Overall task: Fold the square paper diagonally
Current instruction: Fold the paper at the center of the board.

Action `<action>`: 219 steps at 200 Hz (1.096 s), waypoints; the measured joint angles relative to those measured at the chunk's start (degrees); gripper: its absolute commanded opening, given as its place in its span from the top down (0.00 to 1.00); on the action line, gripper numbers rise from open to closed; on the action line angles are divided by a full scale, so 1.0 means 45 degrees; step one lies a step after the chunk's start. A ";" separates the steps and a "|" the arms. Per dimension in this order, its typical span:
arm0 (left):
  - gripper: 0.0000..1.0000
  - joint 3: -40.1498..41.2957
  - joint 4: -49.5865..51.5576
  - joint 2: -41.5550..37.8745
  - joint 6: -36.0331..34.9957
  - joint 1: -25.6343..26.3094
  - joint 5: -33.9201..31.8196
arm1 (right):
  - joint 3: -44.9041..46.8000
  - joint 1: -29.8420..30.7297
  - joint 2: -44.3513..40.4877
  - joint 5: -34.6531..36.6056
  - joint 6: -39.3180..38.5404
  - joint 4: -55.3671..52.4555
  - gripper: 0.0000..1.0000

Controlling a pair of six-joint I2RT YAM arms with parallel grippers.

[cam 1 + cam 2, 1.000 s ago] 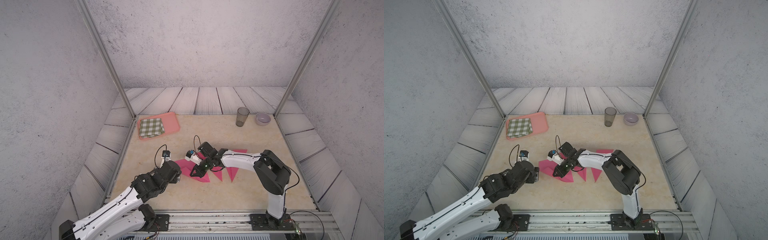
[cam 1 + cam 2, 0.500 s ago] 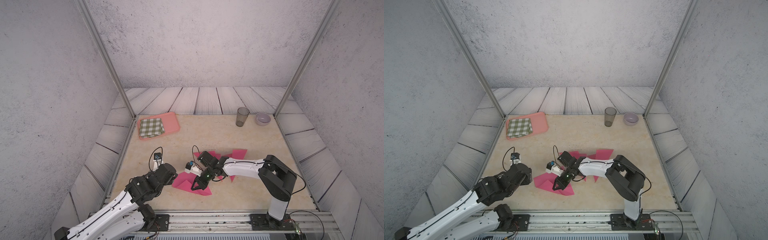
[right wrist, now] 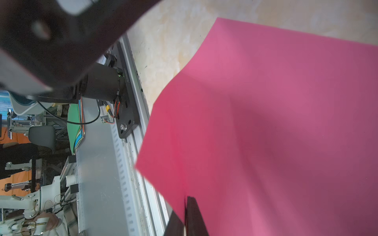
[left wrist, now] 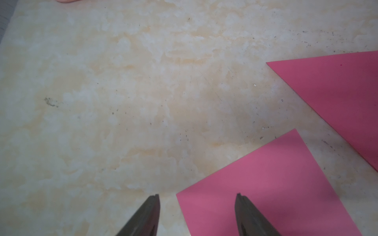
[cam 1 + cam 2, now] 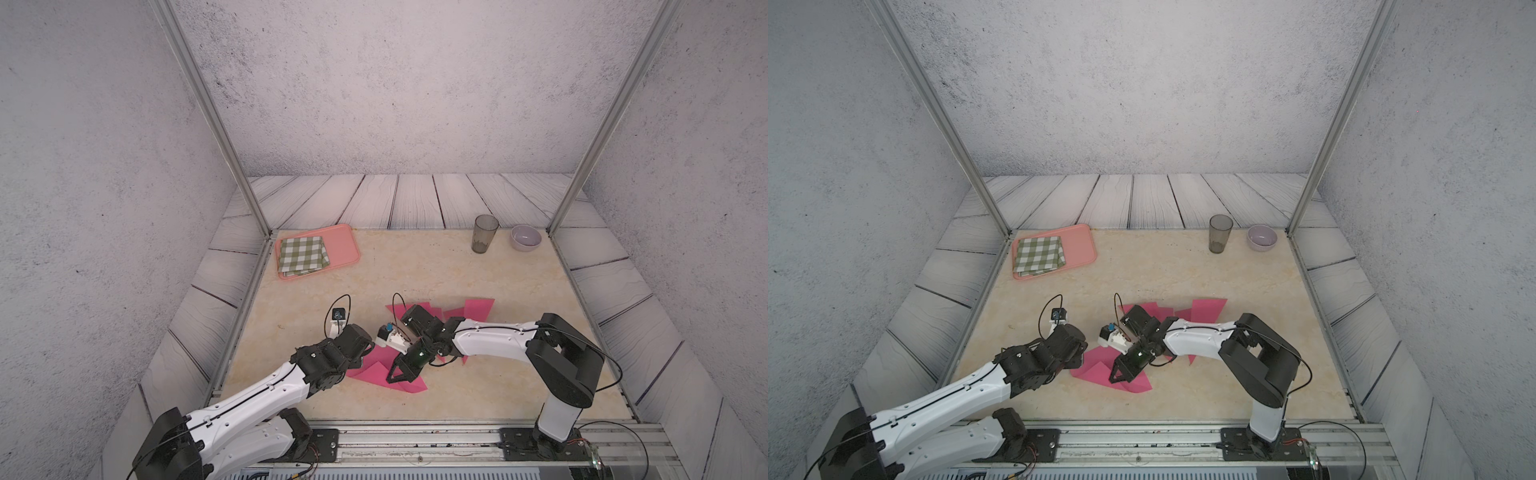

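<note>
The table [image 5: 415, 270] carries all items. The left arm [image 5: 257, 395] and right arm [image 5: 490, 340] both reach to its front centre, where the paper [image 5: 374, 372], pink, lies between the two grippers in both top views [image 5: 1096, 368]. More pink sheets [image 5: 478, 305] lie behind the right arm. At the rear: tray [image 5: 345, 245] with cloth [image 5: 302, 254], cup [image 5: 484, 233], bowl [image 5: 525, 237].

Right gripper [image 5: 392, 379]: jaws closed, pinching one edge of the paper; the wrist view shows the paper [image 3: 266, 122] bowed up off the table.

Left gripper [image 4: 197, 195]: jaws apart, holding nothing. They straddle a corner edge of the paper [image 4: 266, 183], one finger over the paper, one over bare table.
</note>
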State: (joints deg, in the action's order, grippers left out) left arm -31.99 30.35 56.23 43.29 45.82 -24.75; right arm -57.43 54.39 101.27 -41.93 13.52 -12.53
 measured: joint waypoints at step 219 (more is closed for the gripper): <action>0.33 0.0185 0.0602 -0.0573 0.0146 -0.0777 0.1379 | 0.0583 -0.1457 -0.0379 0.0661 0.1681 0.0253 0.94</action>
State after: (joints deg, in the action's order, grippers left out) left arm -31.16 33.06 53.65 43.94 42.33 -18.55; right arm -54.81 47.83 99.57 -38.96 21.08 -11.40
